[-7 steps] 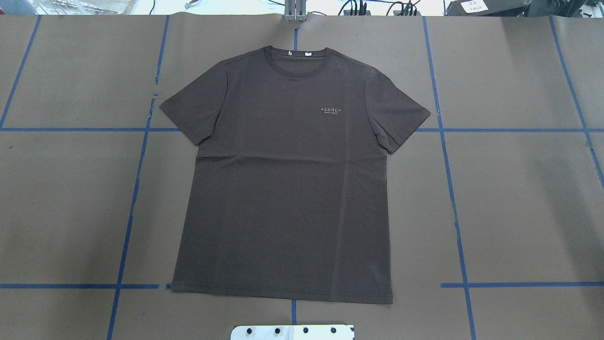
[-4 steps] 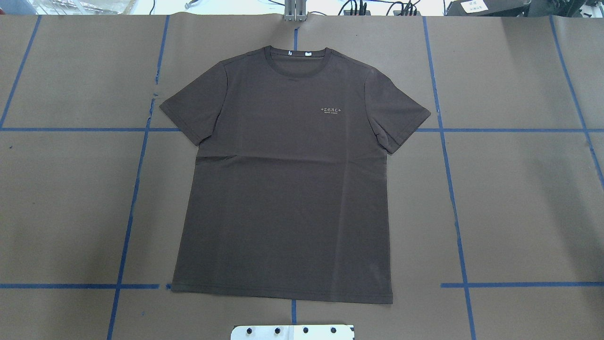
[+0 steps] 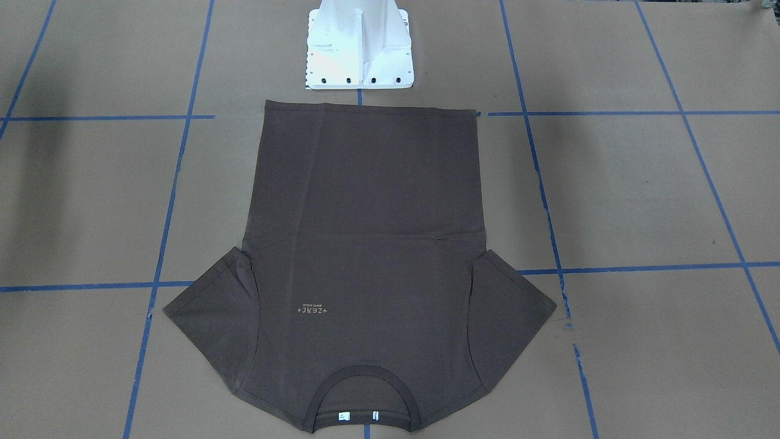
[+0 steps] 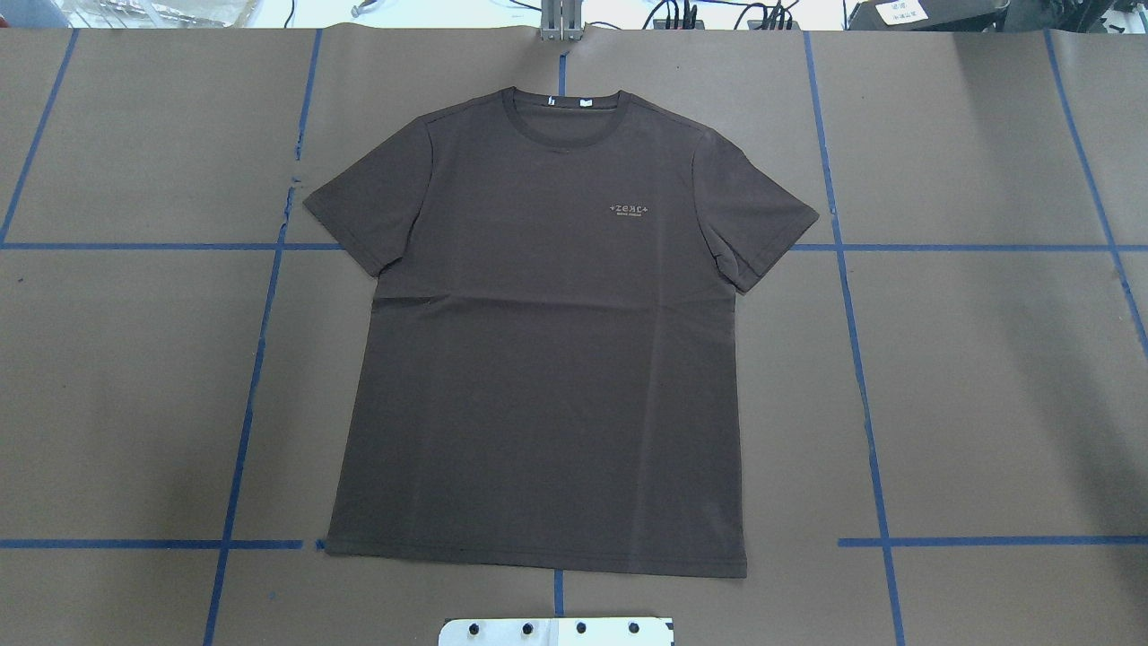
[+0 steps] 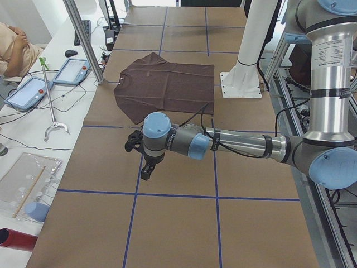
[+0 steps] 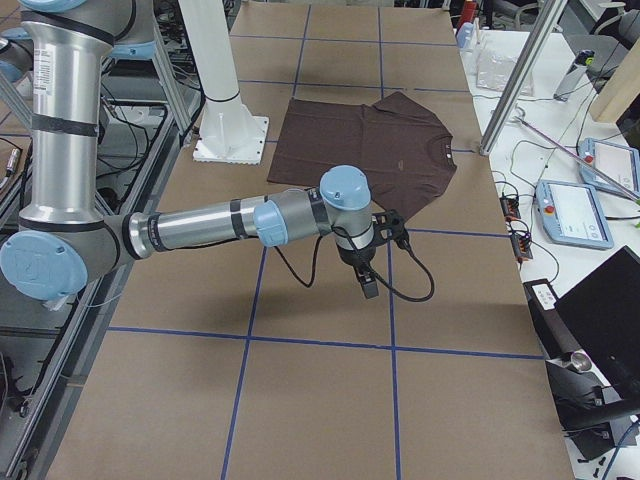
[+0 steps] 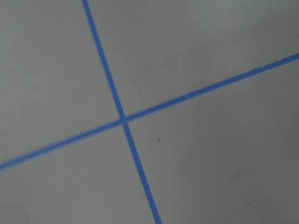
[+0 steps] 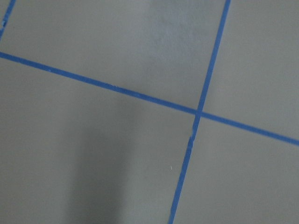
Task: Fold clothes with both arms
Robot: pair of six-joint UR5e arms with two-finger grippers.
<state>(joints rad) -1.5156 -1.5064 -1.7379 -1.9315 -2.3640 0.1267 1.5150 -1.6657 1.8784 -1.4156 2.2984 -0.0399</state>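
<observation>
The dark brown T-shirt (image 4: 538,359) lies flat and face up in the middle of the table, collar (image 4: 563,115) at the far edge, hem toward the robot base. It also shows in the front-facing view (image 3: 365,213). The left arm (image 5: 234,144) reaches out over bare paper well off the shirt's left side, and its gripper (image 5: 146,170) points down above the table. The right arm (image 6: 210,228) does the same off the shirt's right side, with its gripper (image 6: 368,285) pointing down. I cannot tell whether either gripper is open or shut. Both wrist views show only paper and tape.
Brown paper with blue tape grid lines (image 4: 260,341) covers the table. The white base pedestal (image 3: 359,46) stands just behind the shirt's hem. Operator tablets (image 5: 70,71), cables and a seated person (image 5: 14,47) are beyond the table's far edge.
</observation>
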